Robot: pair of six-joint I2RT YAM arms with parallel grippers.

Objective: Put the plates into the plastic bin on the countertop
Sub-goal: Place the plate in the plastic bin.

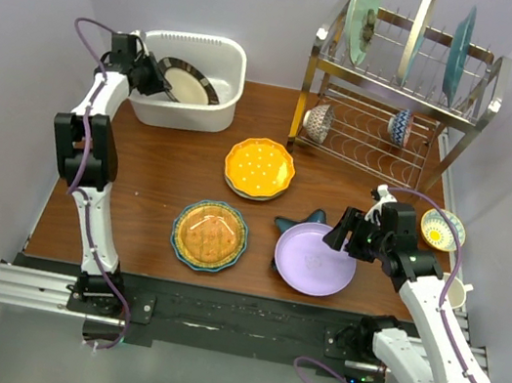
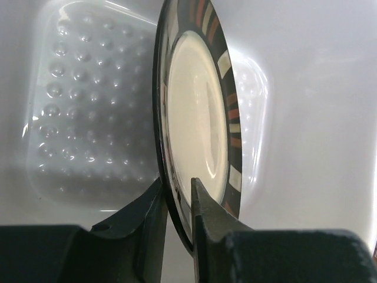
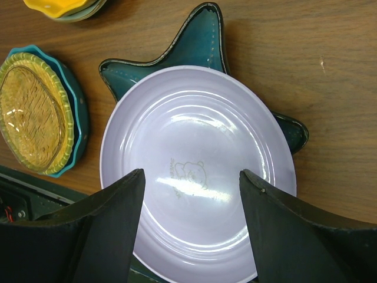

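Observation:
My left gripper [image 1: 161,84] reaches into the white plastic bin [image 1: 182,117] with the rim of a black-rimmed cream plate [image 1: 188,83] between its fingers. In the left wrist view the plate [image 2: 197,118] stands on edge in the left gripper [image 2: 177,186]; the jaws straddle its rim closely, and I cannot tell if they press it. My right gripper [image 1: 340,234] hovers open over the lavender plate [image 3: 194,135], which lies on a blue star-shaped plate [image 3: 194,41]. On the countertop [image 1: 148,183] also lie an orange scalloped plate [image 1: 259,166] and an amber plate [image 1: 210,234].
A steel wire dish rack [image 1: 403,89] at the back right holds three upright plates and two small bowls [image 1: 319,121]. A small yellow dish [image 1: 442,228] and a white mug [image 1: 454,294] sit at the right edge. Walls close in on both sides.

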